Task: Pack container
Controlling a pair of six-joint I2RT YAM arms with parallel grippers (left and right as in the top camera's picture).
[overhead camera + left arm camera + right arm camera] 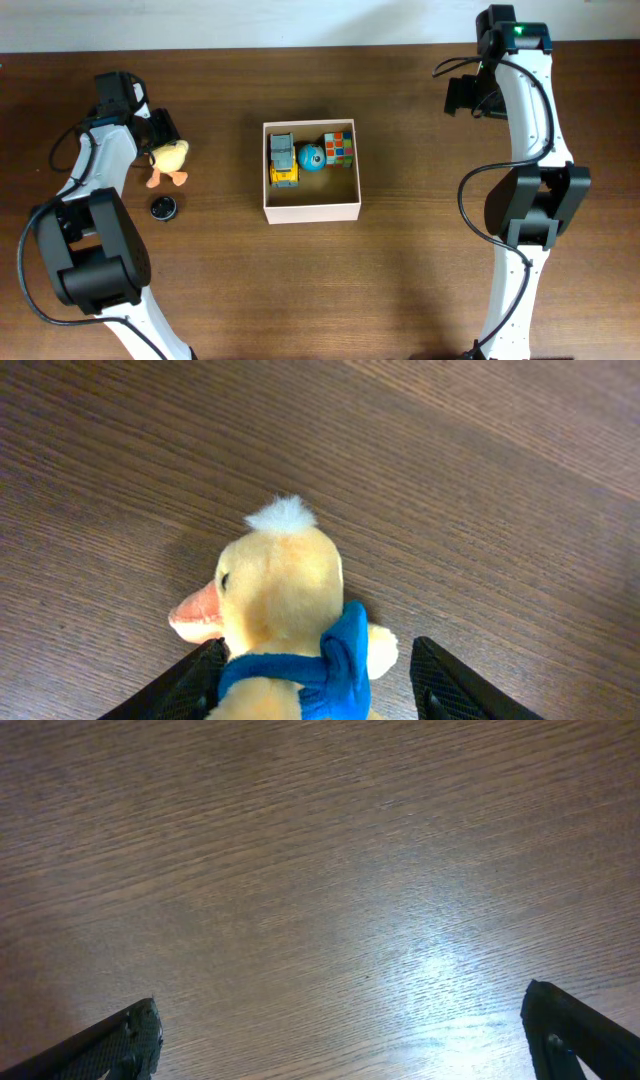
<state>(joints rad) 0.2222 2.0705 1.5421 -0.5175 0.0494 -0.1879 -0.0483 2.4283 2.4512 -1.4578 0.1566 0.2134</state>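
The container [310, 212] is a square white-walled box with a tan inside, at the table's middle. It holds a yellow toy truck [283, 160], a blue ball [311, 157] and a coloured cube [339, 149]. A yellow plush duck [168, 160] with a blue scarf lies on the table to the left. My left gripper [160, 132] is open and straddles the duck [285, 595]. In the left wrist view, the left gripper's [320, 680] left finger is against the duck's body and its right finger stands clear. My right gripper [468, 95] is open and empty at the far right, over bare wood [345, 1035].
A small black round object [163, 208] lies on the table in front of the duck. The right arm's base stands at the right side.
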